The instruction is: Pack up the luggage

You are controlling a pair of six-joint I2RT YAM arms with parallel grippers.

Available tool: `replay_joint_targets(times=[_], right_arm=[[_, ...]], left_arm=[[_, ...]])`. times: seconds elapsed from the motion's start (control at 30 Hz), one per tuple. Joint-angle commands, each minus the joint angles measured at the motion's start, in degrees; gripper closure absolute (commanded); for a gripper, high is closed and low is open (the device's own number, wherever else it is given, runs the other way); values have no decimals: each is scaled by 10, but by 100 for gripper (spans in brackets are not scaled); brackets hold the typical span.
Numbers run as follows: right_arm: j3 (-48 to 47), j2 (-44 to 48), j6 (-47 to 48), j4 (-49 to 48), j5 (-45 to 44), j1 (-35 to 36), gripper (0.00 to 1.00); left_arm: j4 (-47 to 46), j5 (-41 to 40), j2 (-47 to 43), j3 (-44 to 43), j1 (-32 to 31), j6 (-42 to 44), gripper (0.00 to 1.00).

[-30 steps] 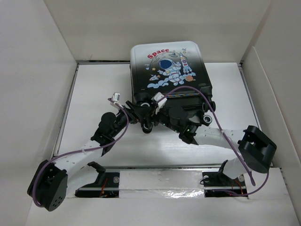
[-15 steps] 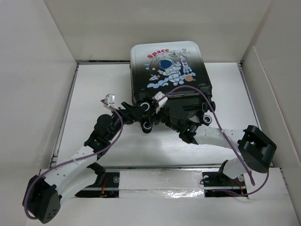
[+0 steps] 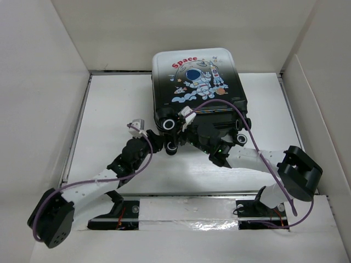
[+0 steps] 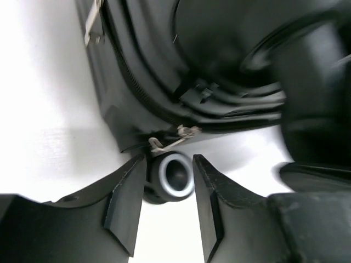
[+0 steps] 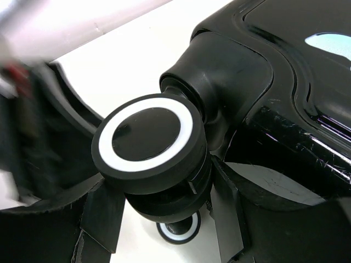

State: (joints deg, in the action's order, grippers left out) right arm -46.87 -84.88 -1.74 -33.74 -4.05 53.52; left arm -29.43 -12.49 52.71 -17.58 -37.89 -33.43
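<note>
Suitcase point(image 3: 192, 76): laid flat and closed on the white table point(image 3: 109, 109), in the upper middle of the overhead frame, with the astronaut print turned up and the wheels turned toward the bottom edge.
Left pincer point(image 4: 167, 159): part open, just short of the lower wheel point(image 4: 174, 176) at the case's lower left corner. The wheel is not pinched.
Right pincer point(image 5: 162, 189): closed on the upper wheel point(image 5: 147, 137) at the same corner, a finger pressed to each side.
Zip pull point(image 4: 175, 137): seen just above the lower wheel, centre of the left wrist frame.
</note>
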Motion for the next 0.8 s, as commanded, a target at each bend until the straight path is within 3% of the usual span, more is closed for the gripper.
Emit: replay_joint_targets(times=[0.0, 0.4, 0.6, 0.7, 0.77], right_arm=[[-13, 26, -5, -67, -26, -22, 64], [-10, 23, -10, -66, -7, -32, 64], [-9, 19, -11, -70, 3, -32, 64], [-9, 18, -12, -70, 5, -32, 64], [-8, 19, -12, -72, 6, -32, 64]], left_arm=[[-112, 6, 41, -6, -3, 65, 63], [-190, 5, 157, -37, -3, 97, 61], [-211, 5, 173, -39, -3, 94, 66], [-221, 5, 176, -39, -3, 93, 77], [-222, -5, 180, -39, -3, 92, 91]])
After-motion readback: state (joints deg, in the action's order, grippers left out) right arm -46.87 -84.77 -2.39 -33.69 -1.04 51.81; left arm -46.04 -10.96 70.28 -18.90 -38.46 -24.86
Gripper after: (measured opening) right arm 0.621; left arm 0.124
